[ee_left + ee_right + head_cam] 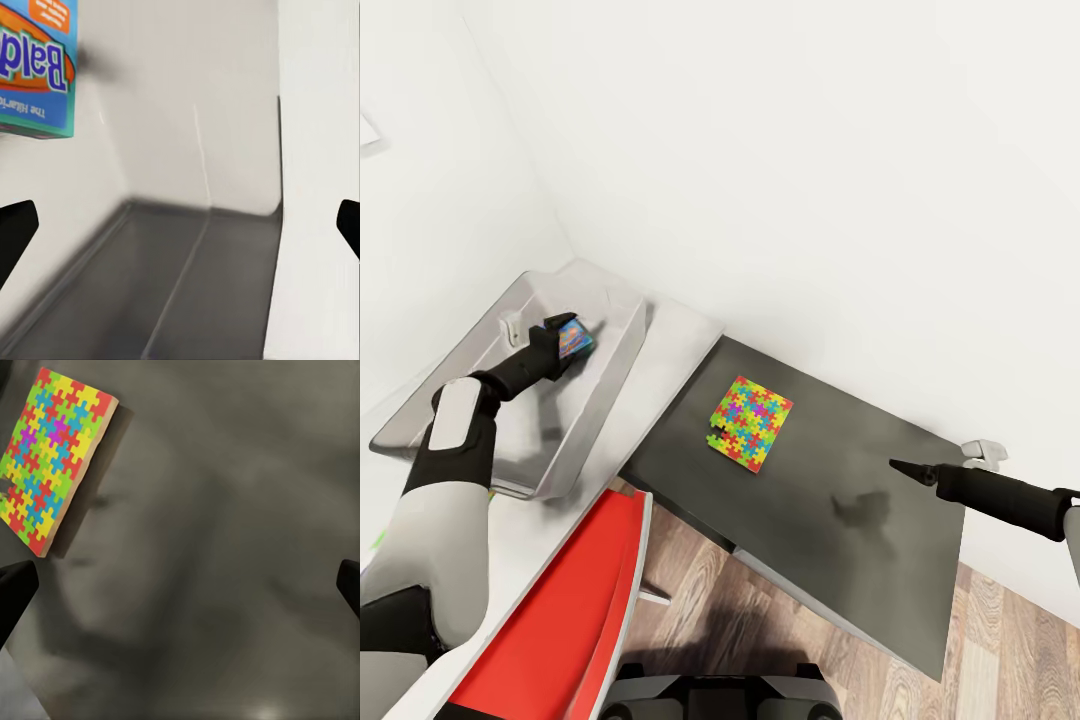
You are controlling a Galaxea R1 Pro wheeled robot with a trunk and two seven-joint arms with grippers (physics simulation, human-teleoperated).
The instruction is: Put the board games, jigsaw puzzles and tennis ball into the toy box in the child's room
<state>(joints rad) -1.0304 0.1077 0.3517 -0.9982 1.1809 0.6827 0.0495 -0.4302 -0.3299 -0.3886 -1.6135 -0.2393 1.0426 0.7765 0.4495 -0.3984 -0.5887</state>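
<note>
The left gripper (563, 338) hangs inside the toy box (615, 365) – jaws wide, perhaps just clear of a board game (574, 337). The right gripper (905, 467) – wide open, empty – hovers near the jigsaw puzzle (750, 422) on the dark surface (880, 560).

A bright multicoloured jigsaw puzzle (750, 422) lies flat on the dark surface, apart from the light-grey toy box (610, 375).
</note>
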